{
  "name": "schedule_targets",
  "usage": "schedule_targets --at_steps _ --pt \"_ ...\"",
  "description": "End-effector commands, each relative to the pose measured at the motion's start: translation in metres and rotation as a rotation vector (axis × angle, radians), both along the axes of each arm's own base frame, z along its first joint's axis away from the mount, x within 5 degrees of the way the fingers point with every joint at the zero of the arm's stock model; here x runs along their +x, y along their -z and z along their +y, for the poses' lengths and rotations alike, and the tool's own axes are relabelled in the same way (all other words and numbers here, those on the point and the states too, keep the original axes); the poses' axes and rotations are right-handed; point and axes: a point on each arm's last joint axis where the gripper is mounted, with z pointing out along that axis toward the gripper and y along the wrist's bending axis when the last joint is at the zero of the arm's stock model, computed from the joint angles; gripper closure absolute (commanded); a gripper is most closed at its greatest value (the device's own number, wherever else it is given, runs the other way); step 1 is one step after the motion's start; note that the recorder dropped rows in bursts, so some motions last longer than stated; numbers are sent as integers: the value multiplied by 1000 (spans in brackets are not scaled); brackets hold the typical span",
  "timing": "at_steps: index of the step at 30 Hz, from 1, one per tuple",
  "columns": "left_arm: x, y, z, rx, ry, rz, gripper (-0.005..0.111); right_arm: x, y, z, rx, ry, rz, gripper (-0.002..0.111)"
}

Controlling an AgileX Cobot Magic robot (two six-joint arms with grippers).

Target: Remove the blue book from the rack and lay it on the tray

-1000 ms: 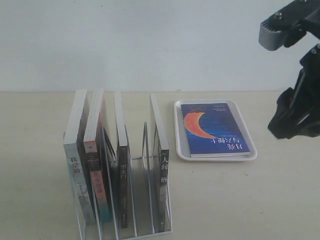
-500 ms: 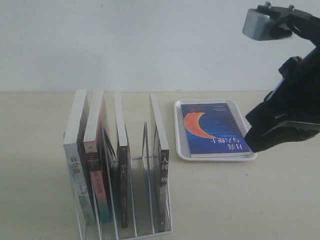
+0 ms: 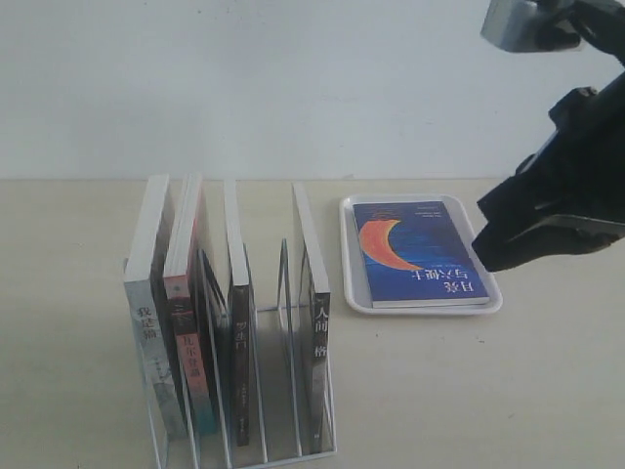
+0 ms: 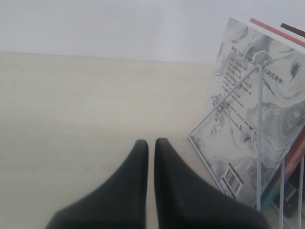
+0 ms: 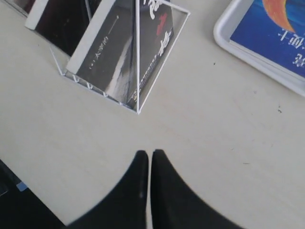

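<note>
The blue book (image 3: 418, 252) lies flat, cover up, with its orange crescent moon showing, inside the white tray (image 3: 349, 256). A corner of the book (image 5: 279, 36) and the tray rim (image 5: 224, 39) also show in the right wrist view. The white wire rack (image 3: 262, 386) stands left of the tray; its end wire (image 5: 138, 71) shows there too. My right gripper (image 3: 485, 251) hangs above the table at the tray's right edge, shut with nothing between its fingers (image 5: 150, 153). My left gripper (image 4: 151, 142) is shut and empty over bare table beside the rack (image 4: 259, 119).
The rack holds several upright books: a grey marbled one (image 3: 146, 322), a red-and-teal-spined one (image 3: 190, 362) and two black-spined ones (image 3: 239, 362) (image 3: 319, 362). A pale wall runs behind the table. A dark table edge (image 5: 14, 200) shows in the right wrist view.
My right arm has swung in from the far right toward the tray's right edge and its wrist has tilted. The blue book, tray and rack have not moved.
</note>
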Motion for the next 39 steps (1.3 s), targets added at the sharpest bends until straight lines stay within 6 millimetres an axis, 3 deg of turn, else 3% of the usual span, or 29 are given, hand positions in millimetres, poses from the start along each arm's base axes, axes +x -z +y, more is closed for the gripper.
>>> schedule_targets --at_steps 1,6,9,12,15,19,25,32,36,39 --pt "0 1 0 7 -1 -2 103 -15 -20 -8 58 12 -101 107" --pt "0 1 0 7 -1 -2 103 -40 -42 -20 151 49 -239 107" --pt "0 1 0 7 -1 -2 103 -51 -42 -28 291 135 -372 107" --pt "0 1 0 7 -1 -2 103 -63 -22 -40 436 252 -491 107" --pt "0 1 0 7 -1 -2 103 -76 13 -52 509 342 -550 107" --pt "0 1 0 7 -1 -2 103 -99 54 -71 538 423 -592 107" --pt "0 1 0 7 -1 -2 103 -121 98 -93 569 592 -652 107" --pt "0 1 0 7 -1 -2 103 -134 123 -108 680 729 -850 107" --pt "0 1 0 7 -1 -2 103 -131 143 -112 655 781 -860 107" --pt "0 1 0 7 -1 -2 103 -131 142 -112 600 755 -909 107"
